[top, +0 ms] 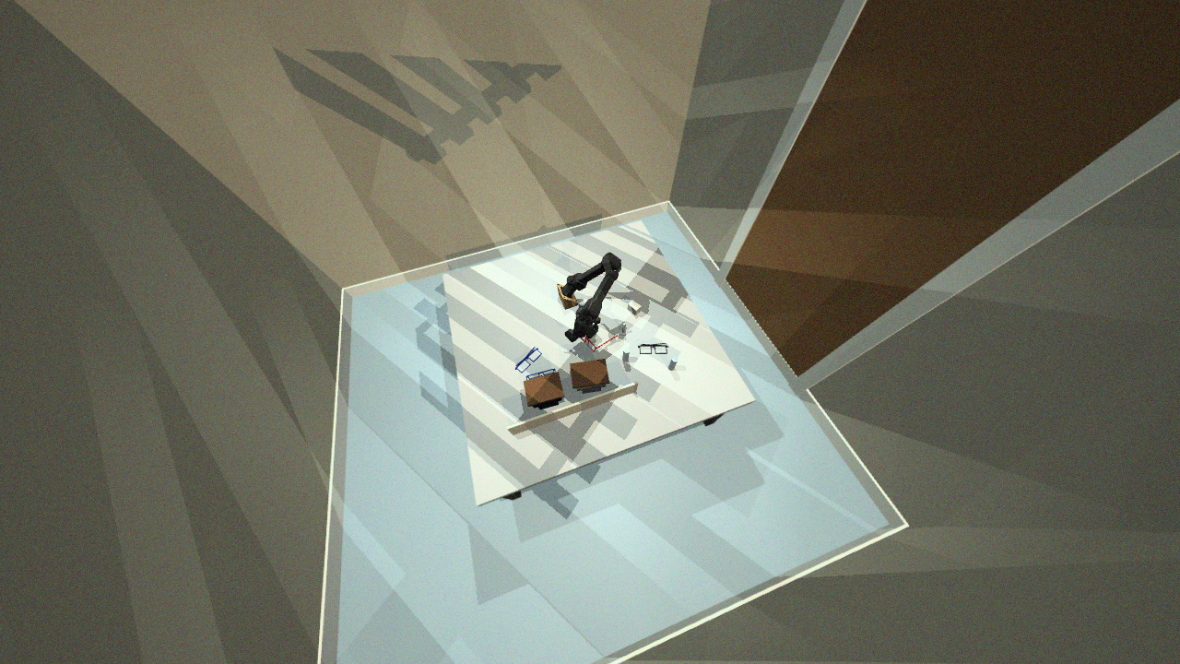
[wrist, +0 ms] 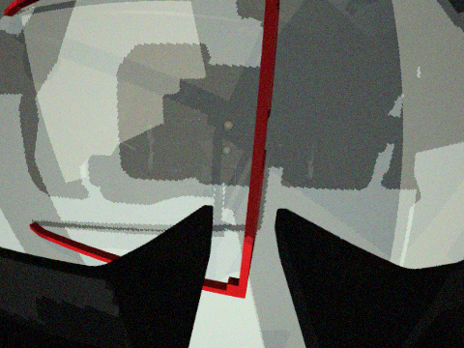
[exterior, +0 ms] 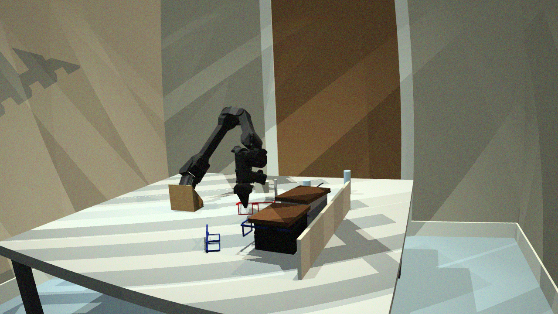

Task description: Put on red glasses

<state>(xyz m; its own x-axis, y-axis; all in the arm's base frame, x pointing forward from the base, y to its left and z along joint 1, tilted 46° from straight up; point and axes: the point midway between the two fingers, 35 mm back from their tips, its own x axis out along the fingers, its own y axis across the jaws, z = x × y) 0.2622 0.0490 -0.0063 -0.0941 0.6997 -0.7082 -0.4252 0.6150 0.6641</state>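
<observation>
The red glasses (top: 606, 342) (exterior: 245, 214) (wrist: 261, 121) stand on the table with the temples spread. My gripper (exterior: 245, 206) (wrist: 245, 217) points down over one end of their front frame. Its fingers are partly open, with the front frame in the gap between them and free space on both sides; the left finger covers part of one temple. Two display heads with brown tops stand beyond: one on the left (top: 543, 388) (exterior: 279, 214) with blue glasses (top: 540, 373) (exterior: 245, 228) at its face, and one on the right (top: 589, 373) (exterior: 302, 193). No green tag can be made out.
Another blue pair (top: 527, 360) (exterior: 212, 250) and a black pair (top: 653, 349) are on the table. A low wooden panel (top: 573, 409) (exterior: 323, 228) runs behind the heads. A thin grey post (exterior: 275, 189), blue-grey cylinders (top: 672, 363) (exterior: 346, 175) and a pale block (top: 633, 306) stand to the right.
</observation>
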